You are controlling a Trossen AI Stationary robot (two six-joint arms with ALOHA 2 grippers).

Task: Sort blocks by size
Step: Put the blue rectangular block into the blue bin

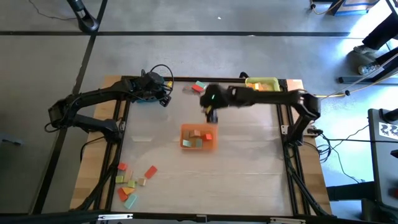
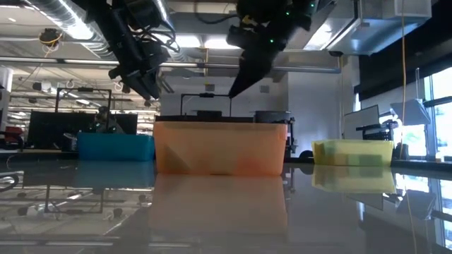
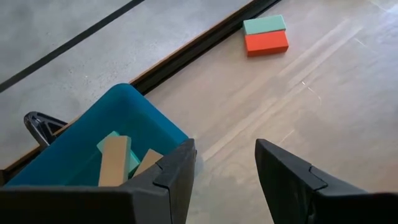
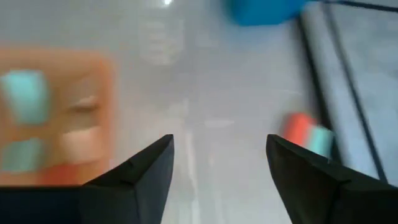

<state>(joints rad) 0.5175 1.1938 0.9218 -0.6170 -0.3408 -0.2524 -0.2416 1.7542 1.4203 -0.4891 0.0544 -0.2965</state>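
1. Right claw (image 1: 212,116) hangs in the air just past the far edge of the orange tray (image 1: 199,137). Its two fingers (image 4: 142,174) are apart and hold nothing.
2. Left claw (image 1: 165,99) is at the far left of the surface (image 1: 249,168), right beside the blue tray (image 3: 134,124). Its fingers (image 3: 171,177) are apart too, with nothing between them.
3. Some blocks lie in the orange tray (image 4: 56,112), which sits in the middle of the surface. They are tan, light blue and red.
4. Two tan blocks (image 3: 115,160) and a light blue one lie in the blue tray.
5. A red block (image 3: 266,43) and a light blue block (image 3: 264,24) lie touching each other at the far edge of the surface, between the two claws.
6. A pile of loose blocks (image 1: 132,182) sits at the near left corner. They are red, orange, yellow, green, tan and light blue.
7. A yellow tray (image 1: 262,83) sits at the far right, under the right arm.
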